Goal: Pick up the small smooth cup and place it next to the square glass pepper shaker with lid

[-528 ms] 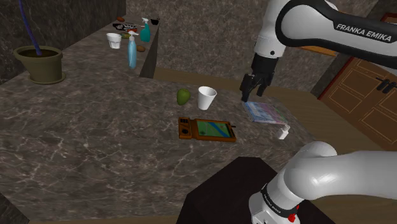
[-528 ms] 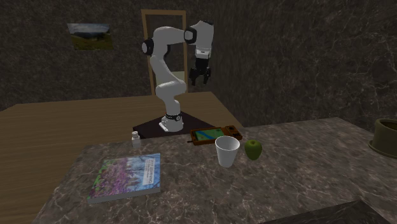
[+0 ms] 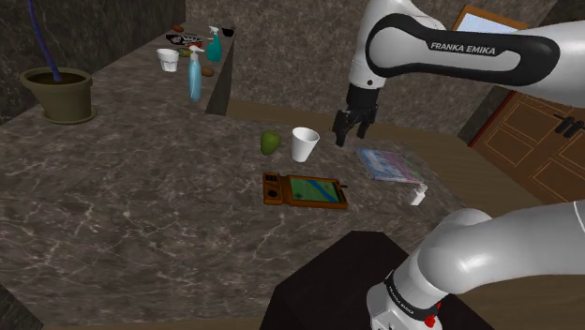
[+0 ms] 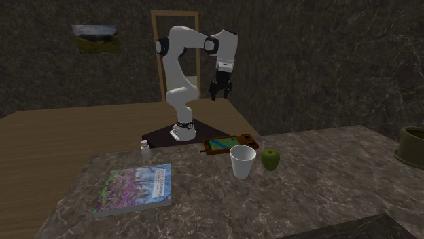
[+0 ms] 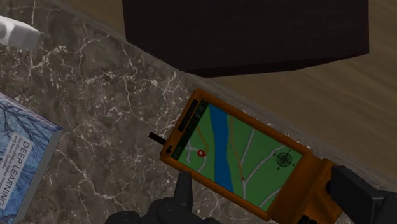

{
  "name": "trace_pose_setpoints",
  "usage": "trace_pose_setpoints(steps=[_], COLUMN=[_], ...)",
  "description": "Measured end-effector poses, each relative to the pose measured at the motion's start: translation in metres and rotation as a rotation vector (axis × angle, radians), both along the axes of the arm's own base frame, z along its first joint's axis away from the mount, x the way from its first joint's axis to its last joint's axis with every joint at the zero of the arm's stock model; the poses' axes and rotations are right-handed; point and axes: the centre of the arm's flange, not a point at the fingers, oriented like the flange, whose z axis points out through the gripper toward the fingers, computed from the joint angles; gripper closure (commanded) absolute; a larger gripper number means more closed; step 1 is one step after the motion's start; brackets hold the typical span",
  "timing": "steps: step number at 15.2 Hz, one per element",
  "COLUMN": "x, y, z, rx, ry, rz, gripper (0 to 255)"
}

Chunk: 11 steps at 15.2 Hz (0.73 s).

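Note:
The small white cup (image 3: 304, 144) (image 4: 242, 161) stands upright on the dark marble counter, between a green apple (image 3: 271, 142) and a book. The small pale pepper shaker (image 3: 418, 194) (image 4: 145, 148) (image 5: 16, 32) stands near the counter's edge, beyond the book and close to the stand. My gripper (image 3: 347, 129) (image 4: 221, 92) (image 5: 264, 191) hangs well above the counter, open and holding nothing. In the wrist view its black fingers (image 5: 184, 188) stand apart over an orange handheld map device (image 5: 245, 159). In the shoulder view the gripper sits just right of the cup and higher.
A book (image 3: 389, 165) (image 4: 136, 187) (image 5: 19, 159) lies between cup and shaker. The orange device (image 3: 306, 189) (image 4: 230, 144) lies in front of the cup, near the dark stand (image 3: 366, 272). A plant pot (image 3: 61, 94) and bottles (image 3: 194, 77) stand at the far left.
The gripper has swung away from the book towards the cup, leftwards in the shoulder view and rightwards in the second exterior view. It stays open. Nothing on the counter has moved.

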Motion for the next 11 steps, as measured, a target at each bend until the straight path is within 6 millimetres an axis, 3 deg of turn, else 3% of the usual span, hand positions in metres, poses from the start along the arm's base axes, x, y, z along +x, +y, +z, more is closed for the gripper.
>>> trace_pose_setpoints(steps=[11], x=[0.120], y=[-0.025], z=[-0.071], rx=[-0.050], ry=[0.011], rz=[0.063], gripper=[0])
